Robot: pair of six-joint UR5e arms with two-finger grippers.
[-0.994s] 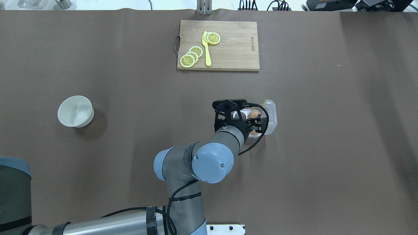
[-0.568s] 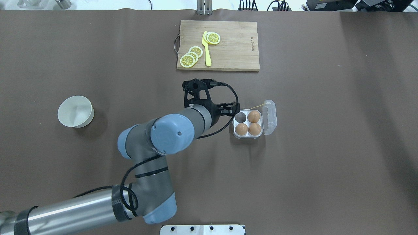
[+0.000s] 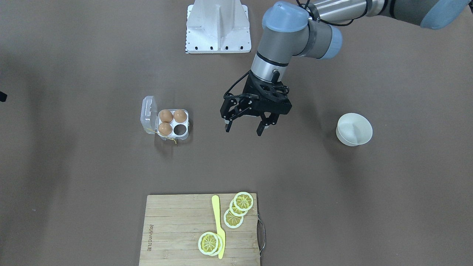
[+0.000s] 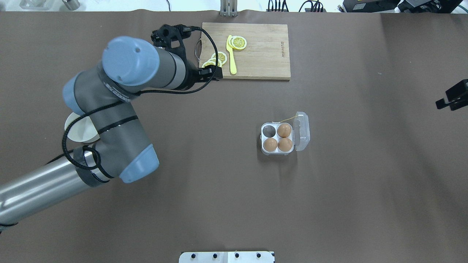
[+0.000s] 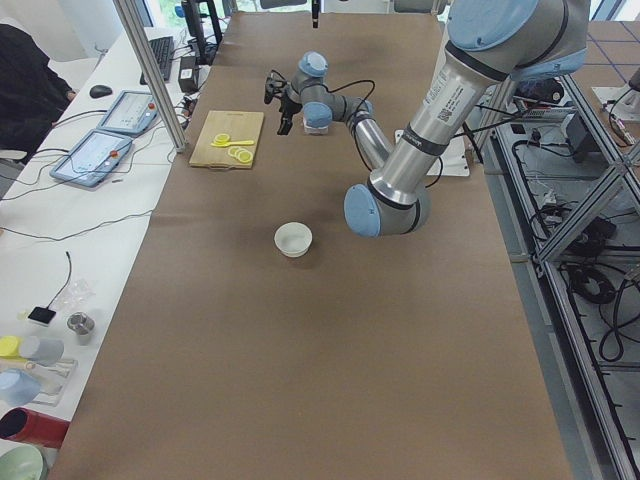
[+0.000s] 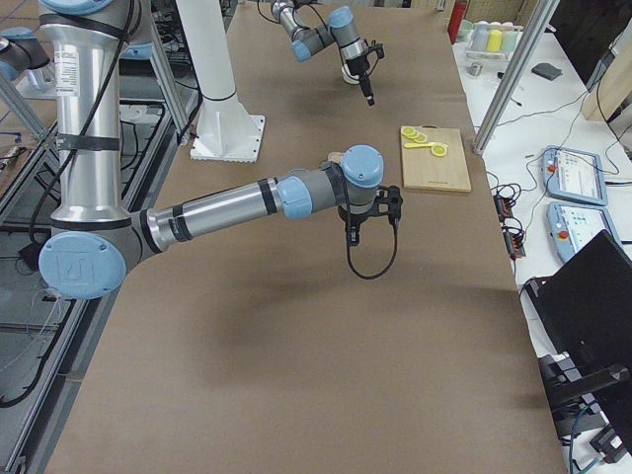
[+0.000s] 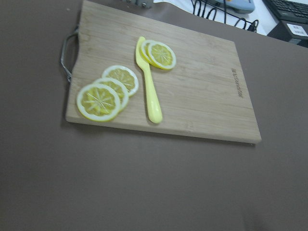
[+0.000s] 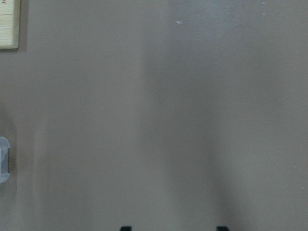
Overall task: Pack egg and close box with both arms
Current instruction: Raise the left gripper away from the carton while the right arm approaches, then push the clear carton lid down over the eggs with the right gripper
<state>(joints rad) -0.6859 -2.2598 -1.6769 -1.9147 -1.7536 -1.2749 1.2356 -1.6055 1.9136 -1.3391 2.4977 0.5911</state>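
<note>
**Hazards**
- Sliding: the egg carton [image 3: 187, 123] lies loose on the counter [image 3: 74, 184], centre-left of the front-facing frame. If the lid [image 3: 146, 114] is swung over by one end effector while the tray is not braced by the other, the tray is likely to be shoved or tipped.
- Snagging: a yellow string [image 4: 287, 119] trails from the carton's upper edge in the overhead frame. It could be trapped under the lid rim and prevent latching.
- Crushing: a misaligned lid pressed down hard could bear on the eggs [image 3: 166, 116].

**Containers**
- Egg carton: it has four cells, and three are filled with brown eggs. The lower-right cell [image 3: 180, 129] is empty. The lid is thrown open at the tray's left side.
- White bowl [image 3: 354, 129], right of the frame: nothing is seen inside. A fourth egg is not seen in any view.

**End effectors**
- Left end effector [image 3: 243, 130]: it is held above the counter between carton and bowl. The jaws are spread and nothing is gripped.
- Right end effector [image 4: 448, 103]: it is at the right edge of the overhead frame, well apart from the carton. Its fingertips are seen apart in its wrist view, with nothing between them.
</note>
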